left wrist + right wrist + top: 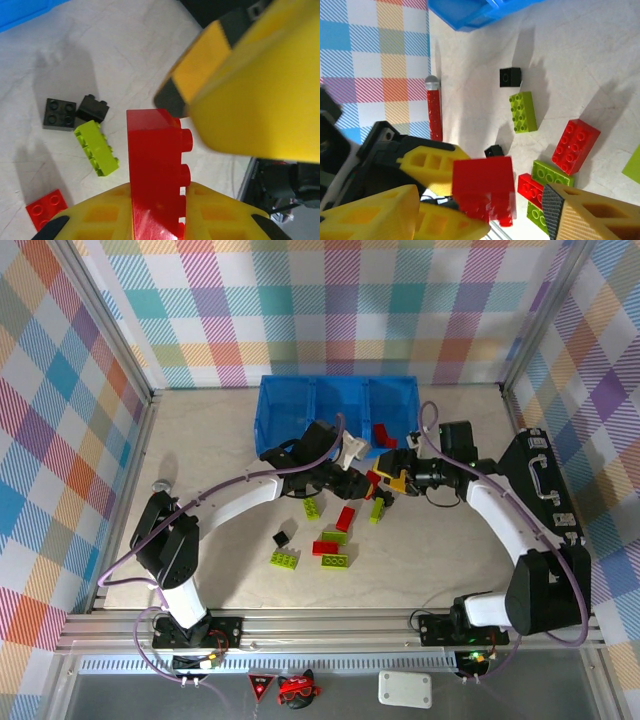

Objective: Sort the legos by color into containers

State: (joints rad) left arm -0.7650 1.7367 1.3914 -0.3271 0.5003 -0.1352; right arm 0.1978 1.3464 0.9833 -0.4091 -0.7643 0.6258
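My left gripper is shut on a red lego, which stands upright between its yellow fingers in the left wrist view. My right gripper is open, its fingers on either side of that same red lego without touching it. Loose green, red and black legos lie on the table in front of the blue containers. Two red legos lie in the right compartment.
A black case with a handle lies at the right wall. A red glittery cylinder lies by the left wall. Green and black bricks sit just below the left gripper.
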